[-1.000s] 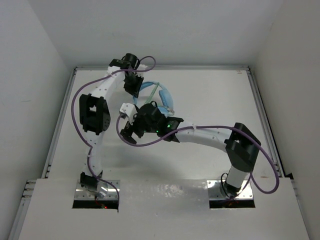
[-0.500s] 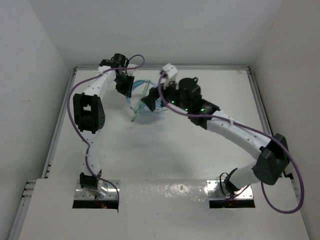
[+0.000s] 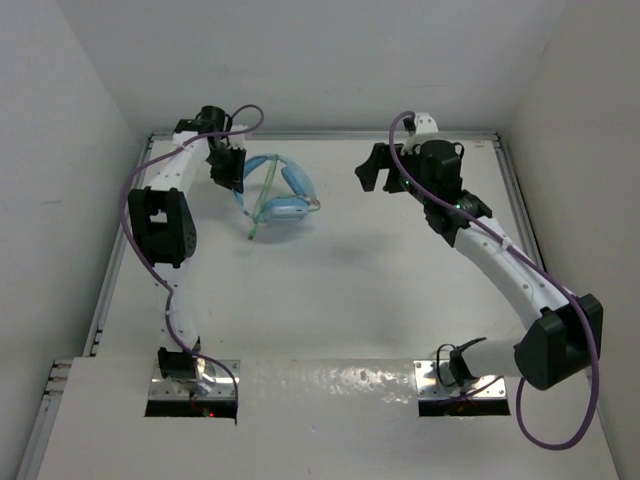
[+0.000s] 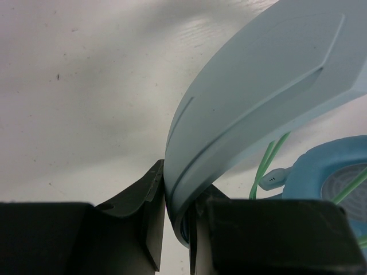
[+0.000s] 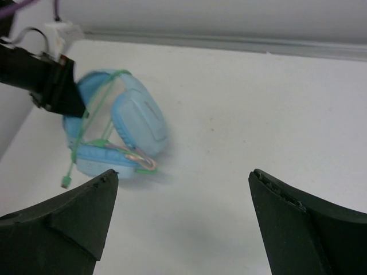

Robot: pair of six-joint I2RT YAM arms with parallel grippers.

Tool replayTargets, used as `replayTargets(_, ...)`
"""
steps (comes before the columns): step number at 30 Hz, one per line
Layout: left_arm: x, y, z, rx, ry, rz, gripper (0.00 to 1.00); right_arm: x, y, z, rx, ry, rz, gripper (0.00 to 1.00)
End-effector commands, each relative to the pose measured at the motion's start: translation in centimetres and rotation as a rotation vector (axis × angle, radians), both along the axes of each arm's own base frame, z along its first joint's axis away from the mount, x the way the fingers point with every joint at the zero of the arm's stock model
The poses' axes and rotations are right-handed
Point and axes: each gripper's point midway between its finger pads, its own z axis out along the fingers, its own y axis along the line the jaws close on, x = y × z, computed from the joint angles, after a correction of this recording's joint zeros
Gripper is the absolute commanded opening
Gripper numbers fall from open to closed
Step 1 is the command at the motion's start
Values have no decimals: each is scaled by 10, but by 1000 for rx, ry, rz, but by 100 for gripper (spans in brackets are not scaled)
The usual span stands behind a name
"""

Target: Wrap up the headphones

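The left gripper [image 3: 226, 172] [image 4: 175, 200] was pinched tight on the pale blue headband [image 4: 258, 97] of the headphones [image 3: 283, 198] [image 5: 132, 123], one dark jaw on each face of the band, at the band's left end. From that grip the band arched to the right over the two oval ear cups [image 3: 288, 208], which sat close together on the near-right side of the headphones; whether they rested on the white table [image 3: 380, 290] could not be told. The thin pale green cable [image 3: 263, 200] [image 5: 92, 114] crossed the band in a few strands, and its loose end [image 3: 250, 236] [image 5: 65, 184] trailed out past the near-left side of the headphones. The table's raised far rim [image 3: 330, 134] ran just beyond the headphones. The right gripper [image 3: 368, 172] [image 5: 182, 177] was well apart to the right of the headphones, its jaws spread wide and holding nothing, with white tabletop showing between it and the ear cups.
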Motion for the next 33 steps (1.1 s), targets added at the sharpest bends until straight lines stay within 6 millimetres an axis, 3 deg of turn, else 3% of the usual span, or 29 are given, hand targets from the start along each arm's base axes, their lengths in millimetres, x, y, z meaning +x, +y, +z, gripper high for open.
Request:
replayTargets(1,7,-14,54,-83,-132,-1,0,3,-12,-1,-64,48,-27,92)
replayTargets(2,7,-13,54,-78,-133,1,0,6,-11,7,-67,45,-24,90)
replayTargets(5,7,-12,54,-69,-130,5,0,5,-12,-1,-86,60,-20,90)
replayTargets(7,6,-12,52,-70,-125,8,0,5,-12,7,-71,23,-21,92)
replayTargets(15,8,-3,58,-55,-139,26,0,2,-15,-1,-92,44,-22,94)
replayTargets(19,-4,43,49,-59,-101,146,0,-2,-17,-3,-98,49,-22,94)
replayTargets(20,-14,66,38,-68,-65,203,0,-3,-17,-4,-99,49,-22,94)
replayTargets(22,-22,86,42,-99,-76,254,0,-6,-18,-9,-106,57,-21,94)
replayTargets(23,-29,112,40,-99,-75,314,0,-7,-19,-9,-106,57,-21,94)
replayTargets(29,-77,180,31,-21,-92,456,0,-6,-15,-15,-99,66,-4,94)
replayTargets(33,-110,220,0,12,-45,561,0,-3,-9,-19,-89,82,15,94)
